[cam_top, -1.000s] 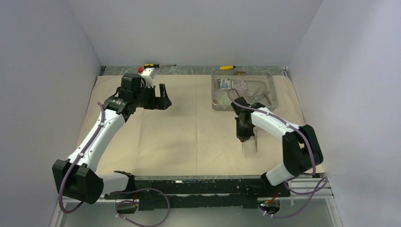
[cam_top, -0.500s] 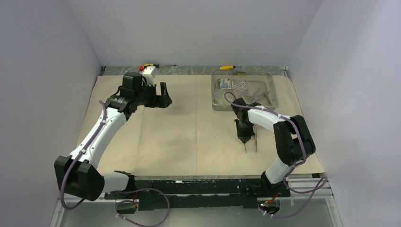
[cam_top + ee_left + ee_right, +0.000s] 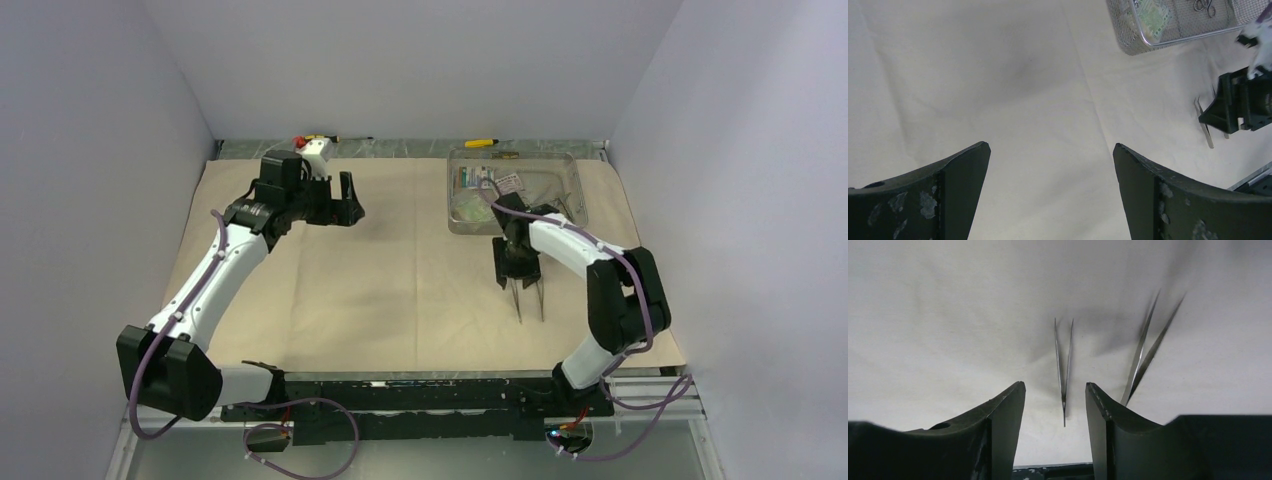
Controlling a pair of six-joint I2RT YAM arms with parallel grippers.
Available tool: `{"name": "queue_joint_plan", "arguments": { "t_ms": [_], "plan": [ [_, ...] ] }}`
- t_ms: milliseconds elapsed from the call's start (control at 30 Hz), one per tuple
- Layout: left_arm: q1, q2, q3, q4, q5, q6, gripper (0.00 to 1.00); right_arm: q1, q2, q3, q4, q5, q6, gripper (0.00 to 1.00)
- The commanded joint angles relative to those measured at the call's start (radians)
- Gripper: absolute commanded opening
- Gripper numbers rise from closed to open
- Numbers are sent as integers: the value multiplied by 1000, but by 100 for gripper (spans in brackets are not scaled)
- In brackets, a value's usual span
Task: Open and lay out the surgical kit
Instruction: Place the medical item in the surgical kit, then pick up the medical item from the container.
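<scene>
Right gripper has drawn back toward the tray since a second ago, and its jaws have parted; they now stand open on nothing. Nearest the bases, the tweezers it let go lie flat on the cloth. They show in the gap between its fingers and touch neither. A second pair lies just beside them, roughly parallel.

Farther back on the left, the left gripper hovers over bare cloth with its jaws spread wide and empty, well apart from the tray.

At the far right of the cloth sits the tray, with packets and clamps inside it. Beyond the cloth's far edge lie two screwdrivers, no part of the kit.

The cloth is spread, so the step in hand looks like carrying instruments out one by one. Next, I judge, the right arm must reach back over the tray and pinch a thin clamp off the mesh. It should then set the clamp down beside the tweezers without knocking them
</scene>
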Motion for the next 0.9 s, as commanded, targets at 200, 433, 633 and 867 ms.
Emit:
{"name": "queue_joint_plan", "arguments": {
  "t_ms": [200, 433, 633, 867],
  "plan": [
    [-1, 21, 92, 34, -48, 17, 99, -153, -103, 336, -56, -19, 47, 52],
    [-1, 60, 96, 105, -65, -26, 100, -329, 46, 500, 37, 69, 169, 47],
    [-1, 151, 154, 128, -67, -29, 99, -349, 295, 708, 39, 126, 243, 48],
    [1, 253, 214, 130, -56, -28, 99, -356, 511, 882, 57, 187, 299, 48]
  ]
}}
